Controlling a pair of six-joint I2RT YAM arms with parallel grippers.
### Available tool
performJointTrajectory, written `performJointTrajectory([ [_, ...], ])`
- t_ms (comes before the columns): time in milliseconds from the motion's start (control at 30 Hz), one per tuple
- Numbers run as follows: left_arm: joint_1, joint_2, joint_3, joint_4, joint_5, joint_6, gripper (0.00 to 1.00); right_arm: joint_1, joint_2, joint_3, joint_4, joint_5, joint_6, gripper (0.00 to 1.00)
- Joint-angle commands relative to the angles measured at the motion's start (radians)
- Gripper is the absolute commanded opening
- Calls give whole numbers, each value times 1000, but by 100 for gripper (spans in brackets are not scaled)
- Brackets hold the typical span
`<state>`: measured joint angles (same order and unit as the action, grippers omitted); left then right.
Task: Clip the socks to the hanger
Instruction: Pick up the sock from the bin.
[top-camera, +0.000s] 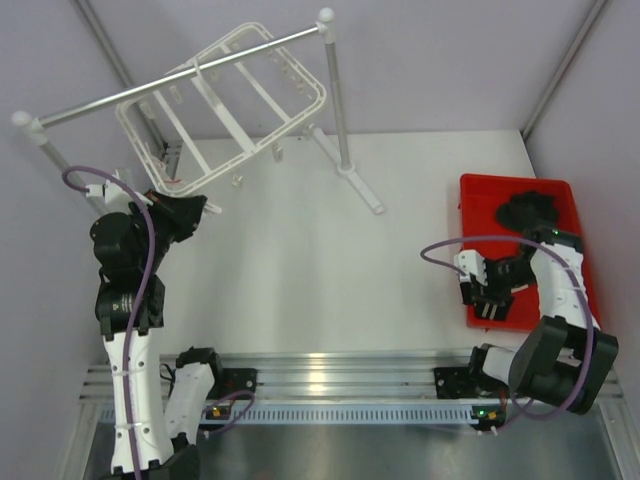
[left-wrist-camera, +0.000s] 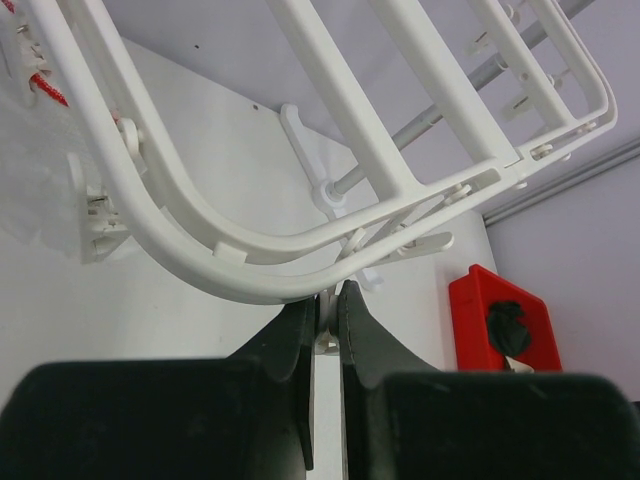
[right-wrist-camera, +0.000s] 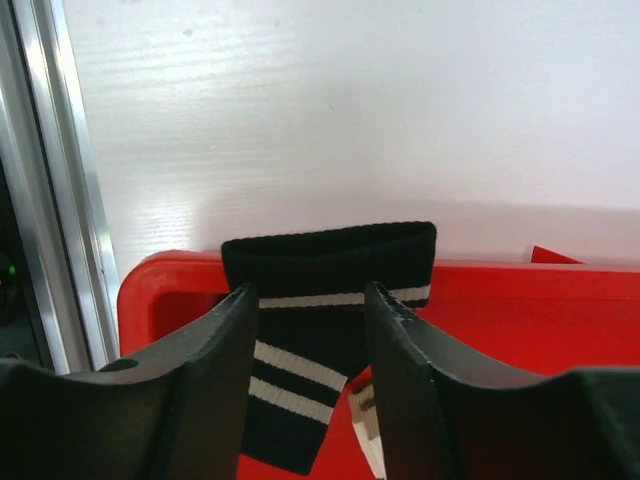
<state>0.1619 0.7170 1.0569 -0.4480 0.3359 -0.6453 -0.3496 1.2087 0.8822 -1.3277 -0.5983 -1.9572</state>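
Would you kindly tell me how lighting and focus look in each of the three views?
Top view: even light, sharp, only faint shadows on the table. Left wrist view: hanger crisp; the left tool, pinching a clip, is dark and soft. Right wrist view: table glaringly bright; sock sharp between the dark fingers of the right tool.

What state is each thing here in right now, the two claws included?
hanger: tilted under the grey rail, no sock on it.
clip: pinched between the left gripper's fingers.
left gripper: shut on the clip.
right gripper: open, a finger each side of the striped sock.
striped sock: limp, draped over the red bin's rim.
other socks: heaped in the red bin.
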Motion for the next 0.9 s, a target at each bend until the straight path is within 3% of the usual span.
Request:
performJointTrajectory([
  [0,-1,-4,-15,3,14,3,0,0,11,4,-117,-113,4,45],
  [167,-1,-2,-21,3,14,-2,0,0,26,1,-61,-133,72,23],
  [267,1,-4,-25,3,15,-2,0,-2,40,17,-32,-136,113,2],
  [467,-2,-5,-31,3,14,-2,0,-31,69,89,-21,-144,176,0],
  [500,1,-5,-31,3,12,-1,0,-32,77,101,-48,-143,176,2],
  [533,-1,-5,-32,5,12,-1,0,-32,81,110,-62,-141,175,14],
  [567,1,-4,-32,5,12,-2,0,-34,84,119,-76,-138,169,41],
  [600,-1,-4,-32,6,14,-2,0,-32,81,118,-82,-133,146,50],
  [667,1,-7,-34,6,14,-2,0,-32,57,104,-99,-132,113,59],
  [867,-1,-7,-37,11,14,-8,0,-17,31,52,-102,-84,55,64],
])
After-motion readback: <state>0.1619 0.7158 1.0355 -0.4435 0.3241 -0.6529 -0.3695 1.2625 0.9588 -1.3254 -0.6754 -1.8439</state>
